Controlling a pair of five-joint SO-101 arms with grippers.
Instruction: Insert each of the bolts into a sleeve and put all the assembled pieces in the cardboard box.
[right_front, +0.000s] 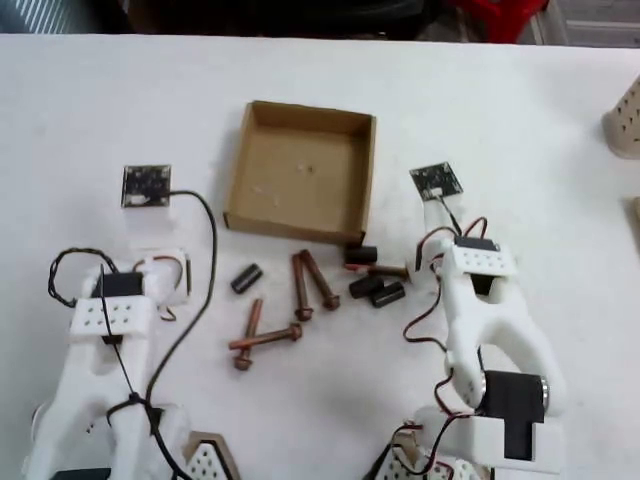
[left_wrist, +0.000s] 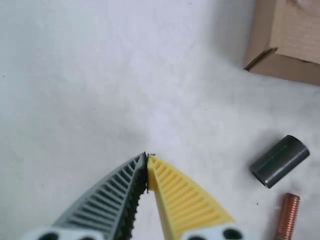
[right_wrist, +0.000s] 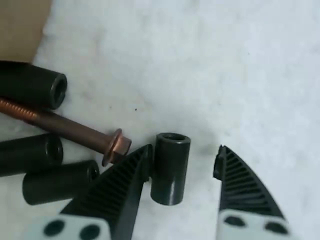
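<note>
Closest to the lens, the right end effector (right_wrist: 184, 152) stands about half open on the white table (right_wrist: 210, 60). Its dark ribbed fingers (right_wrist: 120, 190) straddle a short black cylindrical metal sleeve (right_wrist: 170, 170). One finger lies against or just beside the sleeve's wall while the other is apart from it, so nothing is gripped yet. The straddle looks like a set-up for closing on that sleeve, likely so it can be held steady for a bolt.

Just beside it lies a copper-coloured flanged bolt (right_wrist: 75, 131), head towards the sleeve. Three more black sleeves (right_wrist: 57, 182) lie around its shank, near the wall of the shallow brown cardboard box (right_front: 295, 225). The box holds no assembled pieces, so the task seems to be at its start.

Four further copper bolts (right_front: 300, 285) lie loose in front of the box, between the two arms. A lone black sleeve (left_wrist: 279, 161) lies apart from the rest, near the left end effector (left_wrist: 147, 162). That end effector has its grey and yellow fingers pressed tip to tip, holding nothing, low over bare table. It seems parked clear of the parts, within reach of the bolts.
</note>
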